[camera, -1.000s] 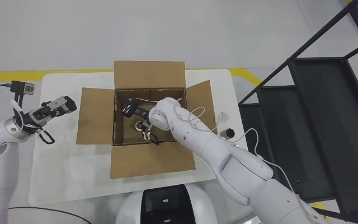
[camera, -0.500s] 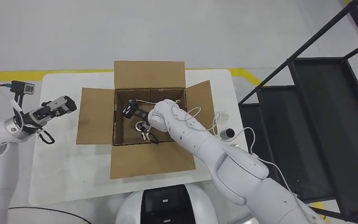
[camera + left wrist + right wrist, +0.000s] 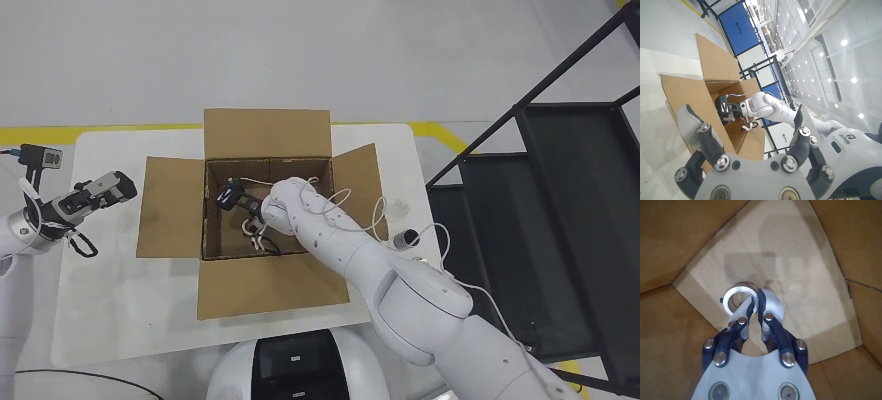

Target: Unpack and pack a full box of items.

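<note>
This is a large industrial hall. Far beyond the left gripper point(image 3: 742, 111) rise a high white ceiling point(image 3: 829, 62) with rows of round lamps point(image 3: 844, 42), blue and white partition panels point(image 3: 733, 27) on black frames, and a yellow line point(image 3: 714, 28) on the grey floor point(image 3: 668, 22).

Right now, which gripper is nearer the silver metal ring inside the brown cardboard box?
Right. The right gripper is inside the cardboard box, clamped on the metal ring; the left gripper hangs open outside, past the left flap.
</note>
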Tool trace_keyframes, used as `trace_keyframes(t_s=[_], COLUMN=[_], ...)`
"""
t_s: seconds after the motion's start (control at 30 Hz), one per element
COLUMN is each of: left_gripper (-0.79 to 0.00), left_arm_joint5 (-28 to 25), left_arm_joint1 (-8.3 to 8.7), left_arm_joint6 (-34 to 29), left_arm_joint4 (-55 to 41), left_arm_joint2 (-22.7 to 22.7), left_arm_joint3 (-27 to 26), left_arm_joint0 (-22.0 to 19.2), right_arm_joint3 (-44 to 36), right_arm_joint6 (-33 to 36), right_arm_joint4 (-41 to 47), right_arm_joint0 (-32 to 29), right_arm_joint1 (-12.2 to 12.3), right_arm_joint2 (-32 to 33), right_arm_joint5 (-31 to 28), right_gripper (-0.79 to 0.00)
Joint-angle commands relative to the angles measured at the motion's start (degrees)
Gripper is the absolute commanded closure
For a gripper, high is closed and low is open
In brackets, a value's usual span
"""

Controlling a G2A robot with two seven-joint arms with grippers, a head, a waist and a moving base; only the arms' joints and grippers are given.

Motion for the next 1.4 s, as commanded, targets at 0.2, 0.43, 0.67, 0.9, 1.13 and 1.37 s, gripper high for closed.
trace_keyframes(t_s=[0.2, 0.43, 0.67, 0.9, 1.13, 1.37], left_gripper=[-0.785, -0.785, -0.785, -0.785, -0.785, -0.785], left_arm_joint5=[0.00, 0.00, 0.00, 0.00, 0.00, 0.00], left_arm_joint1=[0.00, 0.00, 0.00, 0.00, 0.00, 0.00], left_arm_joint6=[0.00, 0.00, 0.00, 0.00, 0.00, 0.00], left_arm_joint4=[0.00, 0.00, 0.00, 0.00, 0.00, 0.00], left_arm_joint2=[0.00, 0.00, 0.00, 0.00, 0.00, 0.00], left_arm_joint3=[0.00, 0.00, 0.00, 0.00, 0.00, 0.00], left_arm_joint0=[0.00, 0.00, 0.00, 0.00, 0.00, 0.00], right_arm_joint3=[-3.44, -17.89, -54.67, -84.76, -99.13, -101.92], right_arm_joint6=[2.73, 6.70, 20.53, 27.25, 26.06, 24.13], right_arm_joint4=[0.07, 0.99, -1.24, -4.67, -5.71, -4.74], right_arm_joint0=[2.00, -0.87, -19.05, -38.82, -50.33, -53.11], right_arm_joint1=[0.85, 5.47, 13.11, 17.40, 19.36, 19.88], right_arm_joint2=[1.74, 8.40, 22.19, 34.43, 41.45, 43.39], right_arm_joint5=[-0.74, -2.10, -5.07, -5.28, -5.70, -6.61], right_gripper=[0.000, 0.000, 0.000, 0.000, 0.000, 0.000])
